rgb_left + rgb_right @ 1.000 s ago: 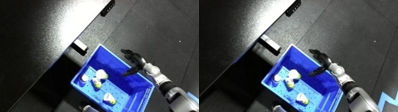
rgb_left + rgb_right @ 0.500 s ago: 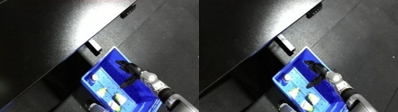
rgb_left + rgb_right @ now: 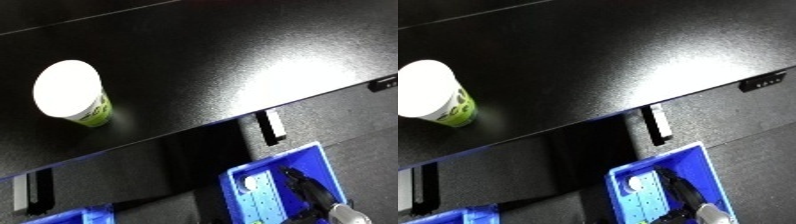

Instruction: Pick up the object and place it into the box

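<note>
Cup (image 3: 71, 93): upright on the black table (image 3: 231, 60), toward its left edge.
Bin (image 3: 322, 162): blue, below the table's front edge.
Right hand (image 3: 305, 187): inside the bin; finger state cannot be determined.

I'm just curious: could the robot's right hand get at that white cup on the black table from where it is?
Probably not yet. The right hand is low in the blue bin; the cup stands far across the table, though nothing blocks it.
</note>
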